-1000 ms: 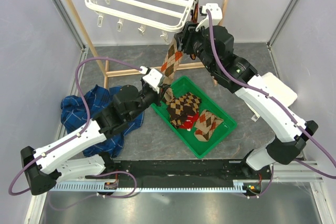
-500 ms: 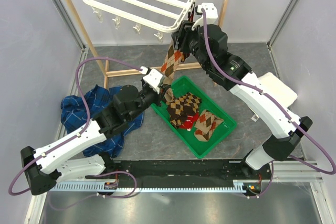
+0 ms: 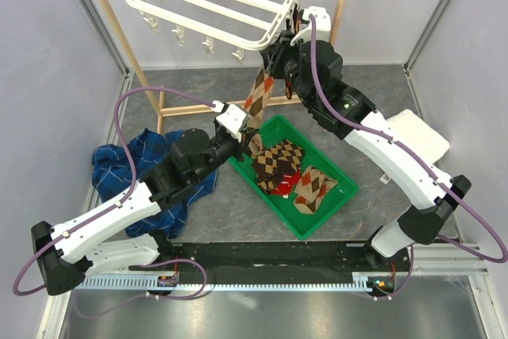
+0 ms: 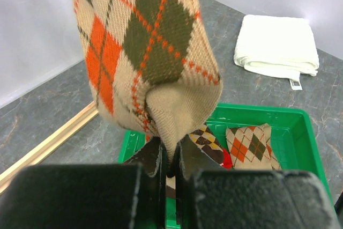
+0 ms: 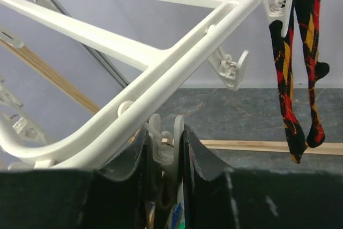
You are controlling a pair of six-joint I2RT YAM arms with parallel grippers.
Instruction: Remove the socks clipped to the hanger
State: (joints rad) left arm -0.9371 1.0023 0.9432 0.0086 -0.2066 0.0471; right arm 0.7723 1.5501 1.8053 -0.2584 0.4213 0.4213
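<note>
The left claw (image 4: 170, 156) pinches the sock (image 4: 144, 52) by its toe. The sock stretches toward one o'clock, where the right claw (image 5: 165, 148) squeezes its clip (image 5: 177, 130) on the hanger (image 5: 177, 63).

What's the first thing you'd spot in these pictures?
A tan diamond-patterned sock stretches through mid-air, its toe pinched by the left gripper and its top up at the white hanger. Up there the right gripper squeezes a clip on the hanger's edge. Below sits a bright green tray with more socks inside.
</note>
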